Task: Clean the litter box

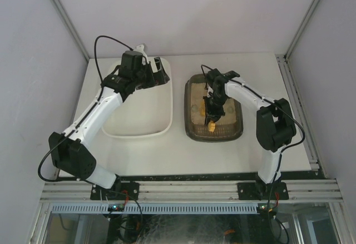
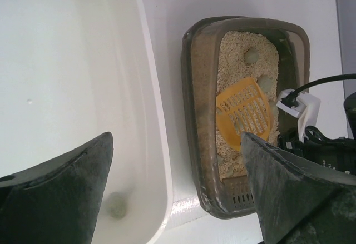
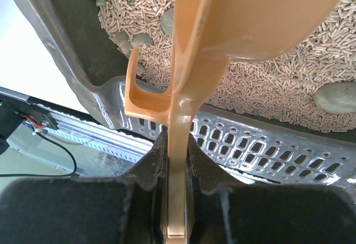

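Observation:
The litter box (image 1: 214, 137) is a dark grey-brown tray of beige pellet litter (image 2: 236, 60), right of centre on the table. My right gripper (image 1: 213, 109) hangs over it, shut on the handle of an orange slotted scoop (image 2: 245, 109). In the right wrist view the scoop handle (image 3: 181, 105) runs between the pads of the right gripper (image 3: 177, 144), its bowl over the litter. Grey-green clumps (image 2: 251, 56) (image 3: 334, 96) lie in the litter. My left gripper (image 1: 160, 76) is open and empty above the white tub's far right corner; in its own view the left gripper (image 2: 177, 144) spans tub rim and litter box rim (image 2: 192, 116).
The white tub (image 1: 139, 132) stands left of the litter box, with one grey-green clump (image 2: 117, 205) on its floor. A strip of table (image 2: 172, 88) separates them. Aluminium rails (image 1: 189, 191) run along the near edge and grey walls enclose the table on three sides.

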